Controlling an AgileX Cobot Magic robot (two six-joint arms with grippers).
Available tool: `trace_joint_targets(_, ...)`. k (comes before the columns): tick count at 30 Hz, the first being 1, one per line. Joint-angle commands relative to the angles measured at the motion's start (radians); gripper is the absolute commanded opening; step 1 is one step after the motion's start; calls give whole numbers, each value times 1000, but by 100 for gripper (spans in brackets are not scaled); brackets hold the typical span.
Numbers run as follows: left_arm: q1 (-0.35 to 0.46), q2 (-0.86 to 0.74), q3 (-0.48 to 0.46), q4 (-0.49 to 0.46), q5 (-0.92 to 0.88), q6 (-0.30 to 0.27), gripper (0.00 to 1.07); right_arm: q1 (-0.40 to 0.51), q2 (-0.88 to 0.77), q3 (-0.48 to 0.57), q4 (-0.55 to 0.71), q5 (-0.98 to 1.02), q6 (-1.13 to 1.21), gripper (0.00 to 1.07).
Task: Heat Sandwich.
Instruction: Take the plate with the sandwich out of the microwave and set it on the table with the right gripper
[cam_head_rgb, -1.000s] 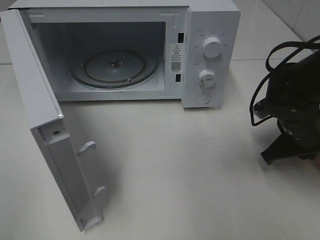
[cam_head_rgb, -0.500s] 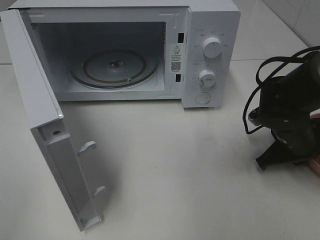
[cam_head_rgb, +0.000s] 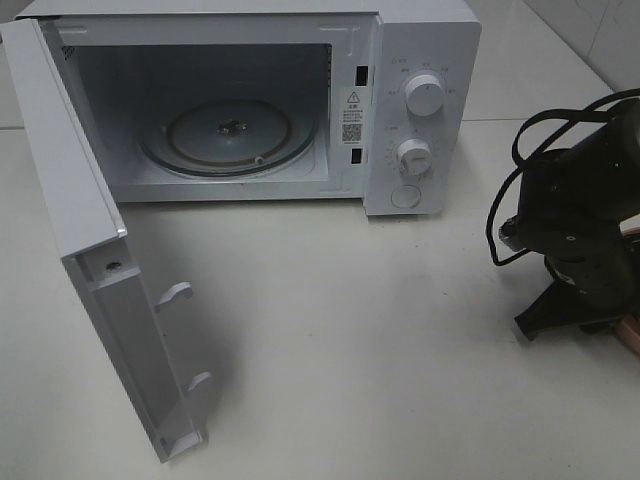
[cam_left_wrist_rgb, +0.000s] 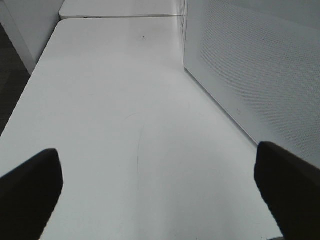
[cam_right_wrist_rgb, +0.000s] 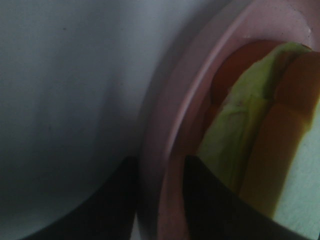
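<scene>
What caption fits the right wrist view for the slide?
Right gripper straddling the rim of the pink plate, one finger either side, beside the sandwich.

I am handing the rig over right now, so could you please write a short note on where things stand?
Left hand: open, empty, over bare table beside the microwave's door.
Right hand: fingers astride the pink plate's rim, at the table's right edge; whether they grip I cannot tell.
Sandwich: on that plate.
Done: microwave door open, turntable bare.
Left: carry plate in, shut door, start heating.
</scene>
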Motion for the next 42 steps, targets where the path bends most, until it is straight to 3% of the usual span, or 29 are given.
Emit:
trace_joint_targets(1, 3, -26, 3, -6, -4, 0, 100, -4, -17, -3, 16, 11, -33, 43)
trace_joint_targets(4, 3, -26, 3, -6, -4, 0, 100, -4, -55, -3, 78, 12, -104, 59)
trace_joint_targets(12, 3, -26, 3, -6, -4, 0, 100, -4, -176, -3, 192, 15, -242, 73)
trace_joint_targets(20, 3, -26, 3, -6, -4, 0, 100, -4, -298, -3, 341, 17, -402, 78)
trace_joint_targets(28, 3, -26, 3, -6, -4, 0, 100, -4, -497, -3, 594, -4, -620, 78)
trace_joint_targets(42, 3, -26, 3, -6, -4, 0, 100, -4, -813, -2, 829, 51, -835, 76)
